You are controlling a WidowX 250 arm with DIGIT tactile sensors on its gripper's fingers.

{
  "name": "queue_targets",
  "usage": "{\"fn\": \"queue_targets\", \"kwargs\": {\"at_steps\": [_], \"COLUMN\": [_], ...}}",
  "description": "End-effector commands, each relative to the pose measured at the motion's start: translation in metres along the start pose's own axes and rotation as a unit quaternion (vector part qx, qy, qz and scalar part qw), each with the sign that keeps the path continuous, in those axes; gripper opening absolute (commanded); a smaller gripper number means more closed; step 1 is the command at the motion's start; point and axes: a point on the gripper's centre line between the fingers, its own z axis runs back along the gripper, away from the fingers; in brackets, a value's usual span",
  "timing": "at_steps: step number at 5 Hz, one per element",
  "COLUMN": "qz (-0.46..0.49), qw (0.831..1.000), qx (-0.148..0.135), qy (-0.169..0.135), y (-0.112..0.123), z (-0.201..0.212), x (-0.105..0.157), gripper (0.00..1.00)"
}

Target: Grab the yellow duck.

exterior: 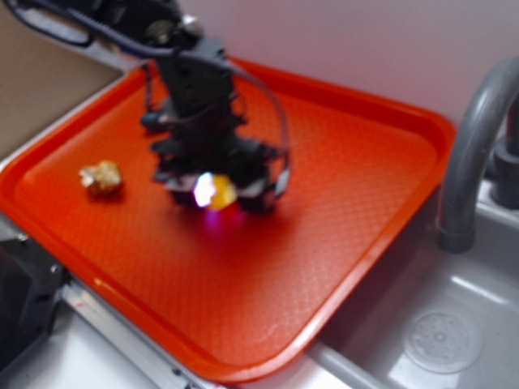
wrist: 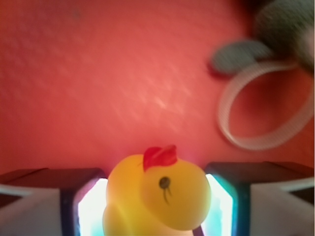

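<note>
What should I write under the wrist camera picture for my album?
Yellow duck sits between the hand's fingers on the red tray.

The black arm (exterior: 190, 73) reaches down from the upper left, its wrist pointing nearly straight downward. The gripper (exterior: 217, 191) hangs low at its end, blurred in the exterior view. In the wrist view the two jaws stand left and right with lit inner faces, closed on the yellow duck (wrist: 160, 196) held between them.
</note>
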Motion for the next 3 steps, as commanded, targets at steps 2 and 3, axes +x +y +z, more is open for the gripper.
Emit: {"fn": "queue_targets", "kwargs": {"at_steps": [2, 3], "qz": [-0.305, -0.369], "qw": [0.936, 0.914], "qx": [-0.153, -0.16], "qy": [0.083, 0.057], "y": [0.043, 0.043], "z": [0.129, 0.161], "x": [0.035, 0.024], "gripper": [0.0, 0.0]}}
